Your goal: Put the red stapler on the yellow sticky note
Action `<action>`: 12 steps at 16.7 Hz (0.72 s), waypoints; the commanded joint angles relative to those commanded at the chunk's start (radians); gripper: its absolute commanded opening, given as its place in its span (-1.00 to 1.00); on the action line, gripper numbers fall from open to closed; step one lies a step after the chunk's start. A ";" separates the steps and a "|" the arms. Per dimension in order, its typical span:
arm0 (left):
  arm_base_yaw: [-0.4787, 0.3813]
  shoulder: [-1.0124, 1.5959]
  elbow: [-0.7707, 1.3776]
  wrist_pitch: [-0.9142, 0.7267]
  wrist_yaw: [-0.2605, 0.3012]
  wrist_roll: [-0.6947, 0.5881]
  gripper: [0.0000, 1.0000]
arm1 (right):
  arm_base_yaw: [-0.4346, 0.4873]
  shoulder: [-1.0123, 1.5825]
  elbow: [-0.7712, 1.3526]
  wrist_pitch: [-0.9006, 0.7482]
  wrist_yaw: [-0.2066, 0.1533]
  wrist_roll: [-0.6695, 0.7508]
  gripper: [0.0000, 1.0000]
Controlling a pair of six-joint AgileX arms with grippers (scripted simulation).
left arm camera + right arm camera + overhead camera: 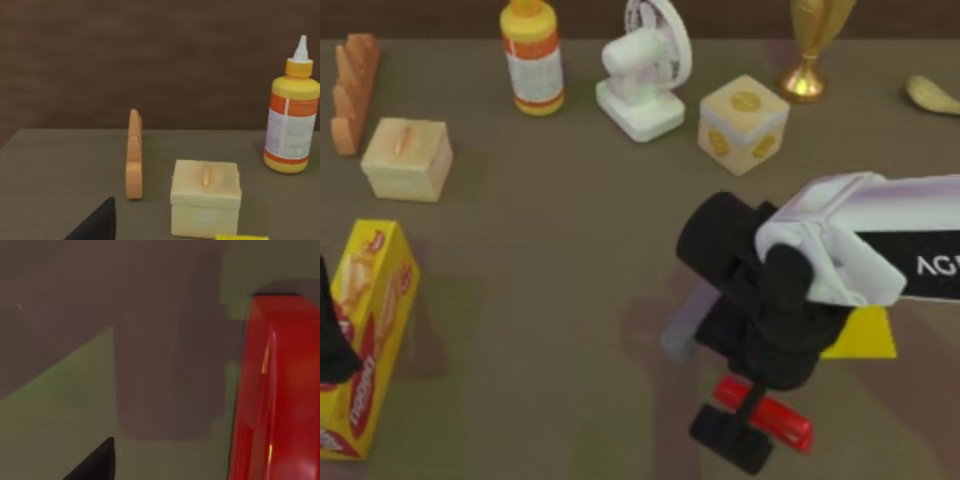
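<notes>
The red stapler (785, 422) lies on the table near the front edge, right of centre, running diagonally. Low over its left part is my right gripper (745, 415), open, with one black finger crossing the stapler's top. In the right wrist view the stapler (280, 390) fills the side opposite the one visible fingertip (100, 460), with bare table between them. The yellow sticky note (868, 338) lies flat just behind the stapler, mostly hidden under my right arm. My left gripper (332, 345) is parked at the table's left edge.
A long yellow-and-red box (365, 340) lies at front left beside the left gripper. Behind it are a cream box (407, 158) and an orange rack (353, 90). Along the back stand a glue bottle (531, 55), white fan (645, 75), cube (743, 123) and gold trophy (810, 50).
</notes>
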 joint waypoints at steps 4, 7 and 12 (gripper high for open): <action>0.000 0.000 0.000 0.000 0.000 0.000 1.00 | 0.001 0.015 -0.023 0.031 0.000 0.001 1.00; 0.000 0.000 0.000 0.000 0.000 0.000 1.00 | 0.001 0.015 -0.023 0.031 0.000 0.001 0.85; 0.000 0.000 0.000 0.000 0.000 0.000 1.00 | 0.001 0.015 -0.023 0.031 0.000 0.001 0.10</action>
